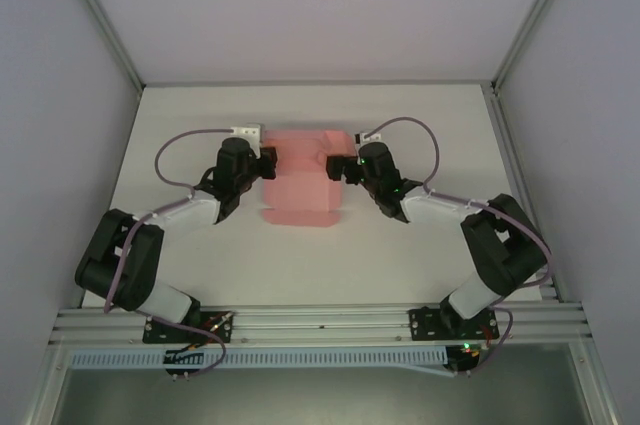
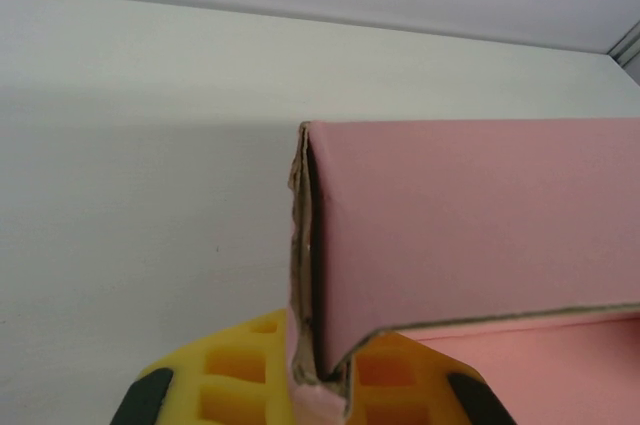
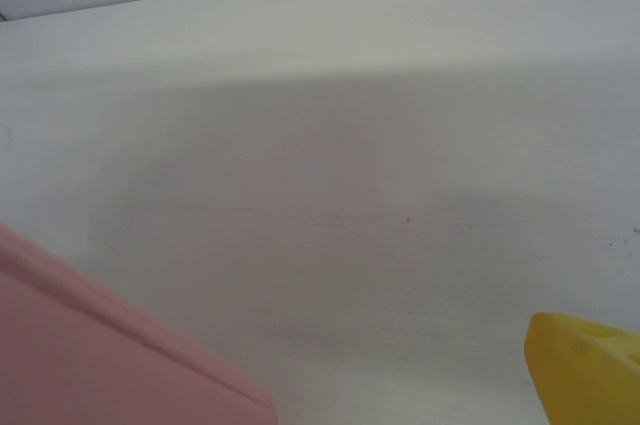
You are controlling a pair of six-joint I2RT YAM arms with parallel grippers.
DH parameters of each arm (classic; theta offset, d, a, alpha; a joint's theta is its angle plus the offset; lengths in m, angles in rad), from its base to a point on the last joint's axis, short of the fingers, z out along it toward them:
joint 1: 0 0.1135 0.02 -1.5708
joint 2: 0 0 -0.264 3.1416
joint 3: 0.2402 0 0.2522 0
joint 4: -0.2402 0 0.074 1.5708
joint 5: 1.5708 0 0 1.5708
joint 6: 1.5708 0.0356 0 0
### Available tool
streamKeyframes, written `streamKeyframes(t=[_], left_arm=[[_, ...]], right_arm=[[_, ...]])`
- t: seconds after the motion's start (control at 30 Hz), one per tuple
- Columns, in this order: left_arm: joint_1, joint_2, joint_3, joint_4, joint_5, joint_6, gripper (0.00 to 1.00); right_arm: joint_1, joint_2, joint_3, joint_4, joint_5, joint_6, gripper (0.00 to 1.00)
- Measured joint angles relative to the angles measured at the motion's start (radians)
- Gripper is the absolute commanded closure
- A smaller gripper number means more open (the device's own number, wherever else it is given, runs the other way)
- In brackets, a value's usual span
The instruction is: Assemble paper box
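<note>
**Left pincer pinching a raised flap, right one beside the box: tear and slip risk**

The paper box [image 1: 300, 185] is pink and mostly flat. It lies mid-desk between your two arms on the white desk [image 1: 190, 125].

Your left pincer [image 2: 320, 390] is closed narrow on the box's left edge. In the left wrist view the folded card edge sits between the two yellow pads [image 2: 240, 385]. One wall panel stands up from there and leans over the sheet.

Your right pincer [image 1: 337, 167] is at the box's right edge, but the top view is too small to tell contact. The right wrist view gives one yellow fingertip [image 3: 590, 370] low right and a pink corner low left, with bare desk between them. It is wide open.

Risks, my call:
- The card is thin and the gripped edge looks frayed and layered. Twist or pull sideways with the left and it likely tears, or creases off the fold line.
- The pinch is right at the edge. A small tug could slip it out, and the wall would flop flat.
- The right side isn't visibly holding anything. If you lift with the left, the whole sheet probably drags across the desk instead of folding.
- If the right pincer comes in low, it could catch under a flap. It could also shove the box into your left fingers and crumple it.
</note>
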Motion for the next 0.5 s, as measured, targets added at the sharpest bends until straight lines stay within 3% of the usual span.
streamKeyframes(t=[0.23,0.5], left_arm=[[0.005,0.002,0.0,-0.009,-0.014,-0.011,1.0],[0.005,0.002,0.0,-0.021,-0.013,-0.014,1.0]], right_arm=[[0.036,0.021,0.055,-0.072,0.089,-0.033,0.0],[0.043,-0.002,0.052,-0.095,0.102,-0.031,0.0]])
